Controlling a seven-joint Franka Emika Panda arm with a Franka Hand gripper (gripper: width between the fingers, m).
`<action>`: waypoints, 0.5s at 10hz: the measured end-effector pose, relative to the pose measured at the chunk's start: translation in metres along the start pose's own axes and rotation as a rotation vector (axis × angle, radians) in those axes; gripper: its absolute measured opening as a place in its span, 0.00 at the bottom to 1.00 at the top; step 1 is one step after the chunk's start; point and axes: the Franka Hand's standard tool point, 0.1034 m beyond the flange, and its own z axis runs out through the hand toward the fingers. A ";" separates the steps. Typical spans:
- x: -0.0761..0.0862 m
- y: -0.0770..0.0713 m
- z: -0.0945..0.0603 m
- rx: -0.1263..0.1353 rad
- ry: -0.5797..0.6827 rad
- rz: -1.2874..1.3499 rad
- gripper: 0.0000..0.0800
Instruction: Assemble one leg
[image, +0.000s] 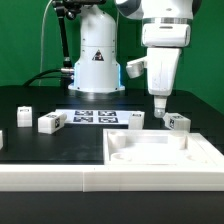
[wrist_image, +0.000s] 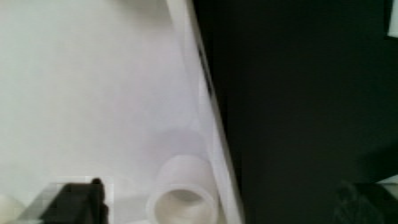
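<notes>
Hemmed in over the black table (image: 60, 145), the gripper (image: 158, 108) hangs at the far rim of the large white tray piece (image: 200, 152). The nearest leg (image: 177, 122) sits just beside it on the exterior view's right, with a second leg (image: 135, 120) near on the left. Open tabletop lies before the marker board (image: 95, 117). A third leg (image: 50, 122) and a fourth leg (image: 22, 117) stand further left, and the robot base (image: 97, 60) blocks the rear.

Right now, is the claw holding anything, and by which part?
Nothing held. The claw hangs over the tray edge, apart from the nearest leg, which lies on the table. Wrist view shows no leg between the fingers.
</notes>
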 end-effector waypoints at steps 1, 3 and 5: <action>0.001 -0.001 0.000 0.003 0.004 0.131 0.81; 0.006 -0.008 0.003 -0.009 0.028 0.325 0.81; 0.017 -0.031 0.009 0.006 0.038 0.539 0.81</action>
